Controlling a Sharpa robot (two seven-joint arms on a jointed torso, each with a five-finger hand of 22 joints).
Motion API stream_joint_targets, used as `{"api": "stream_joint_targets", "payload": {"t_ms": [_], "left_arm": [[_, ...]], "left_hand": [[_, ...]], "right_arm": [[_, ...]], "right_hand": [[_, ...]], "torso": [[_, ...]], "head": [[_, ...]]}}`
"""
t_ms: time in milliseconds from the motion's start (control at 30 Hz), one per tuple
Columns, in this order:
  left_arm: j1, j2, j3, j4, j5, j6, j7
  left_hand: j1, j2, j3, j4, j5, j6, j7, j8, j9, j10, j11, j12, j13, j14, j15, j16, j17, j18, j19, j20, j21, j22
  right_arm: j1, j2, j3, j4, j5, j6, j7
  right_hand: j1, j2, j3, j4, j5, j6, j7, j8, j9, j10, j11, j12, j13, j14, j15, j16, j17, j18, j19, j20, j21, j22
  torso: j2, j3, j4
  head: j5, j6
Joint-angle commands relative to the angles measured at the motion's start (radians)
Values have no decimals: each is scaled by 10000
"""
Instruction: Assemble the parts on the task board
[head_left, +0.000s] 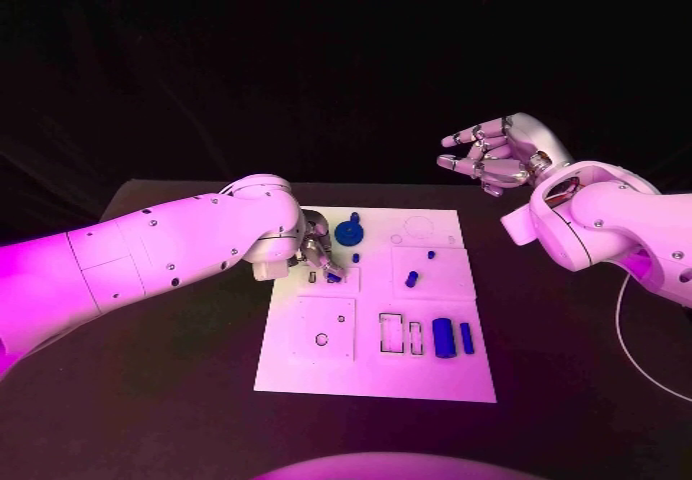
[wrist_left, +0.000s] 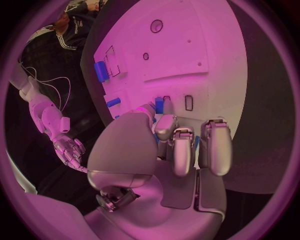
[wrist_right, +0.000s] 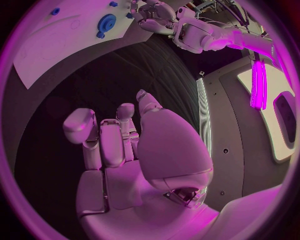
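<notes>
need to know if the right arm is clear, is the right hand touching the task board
Apart. The head view shows the right hand raised off past the far right corner of the task board, dark table between them.

No legible text.

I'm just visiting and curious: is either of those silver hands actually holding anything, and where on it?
The right hand holds nothing, raised off the board. The left hand is down on the task board at a small blue part; whether it grips it cannot be told.

Black table (head_left: 173, 380) spreading beneath and beyond both hands, thin pale cable (head_left: 623, 330) trailing across it, right of the right hand
</notes>
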Motion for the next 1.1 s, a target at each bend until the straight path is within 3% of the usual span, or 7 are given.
{"api": "stream_joint_targets", "payload": {"t_ms": [33, 200, 633, 1100], "left_arm": [[0, -98, 4, 88, 138, -326, -701], [-7, -268, 2, 199, 66, -757, -622], [-144, -479, -6, 314, -70, -1316, -535], [-316, -373, -67, 311, -207, -1155, -616]], "left_hand": [[-420, -133, 2180, -1760, -78, 26, -38, 43, 93, 61, 22, 52, -41, 1050, 38, 30, 2630, -127, 514, 57, -68, 1344], [-795, -275, 2777, -2000, -94, 23, -68, 150, 269, 137, -29, 127, 45, 1050, 76, 30, 2630, -135, 537, 34, -41, 1396], [-1036, -303, 3057, -2124, -102, 46, -87, 237, 387, 265, -52, 302, 233, 1050, 55, 30, 2630, -170, 600, 22, 77, 1535], [-1110, -294, 3162, -2173, -109, 34, -89, 270, 434, 276, -54, 316, 243, 1050, 50, 30, 2630, -181, 620, 15, 114, 1580]], "right_arm": [[-8, 10, -1, 15, 69, 146, 68], [-18, 29, -6, -12, 107, 162, 88], [-73, 113, -17, -78, 191, 249, 161], [-88, 125, -20, -83, 198, 316, 185]], "right_hand": [[-17, 61, -57, 7, 71, -18, 50, -47, -7, -68, 12, -54, -20, 86, -66, -71, -10, 68, -76, 24, -78, -25], [-40, 59, -69, 21, 76, -22, 52, -48, -8, -71, 14, -52, -30, 83, -63, -83, -20, 67, -74, 25, -85, -29], [-244, 39, -197, 147, 157, -34, 54, -52, -8, -77, 24, -4, -78, 83, -53, -99, -3, 76, -79, 36, -153, -97], [-262, 29, -218, 158, 178, -35, 53, -52, -8, -88, 23, -9, -95, 76, -53, -121, -29, 84, -97, 36, -184, -145]], "torso": [[1, 8, 16], [8, 1, 20], [11, -13, -4], [16, -11, -9]], "head": [[16, -5], [24, -4], [107, -17], [104, -65]]}}
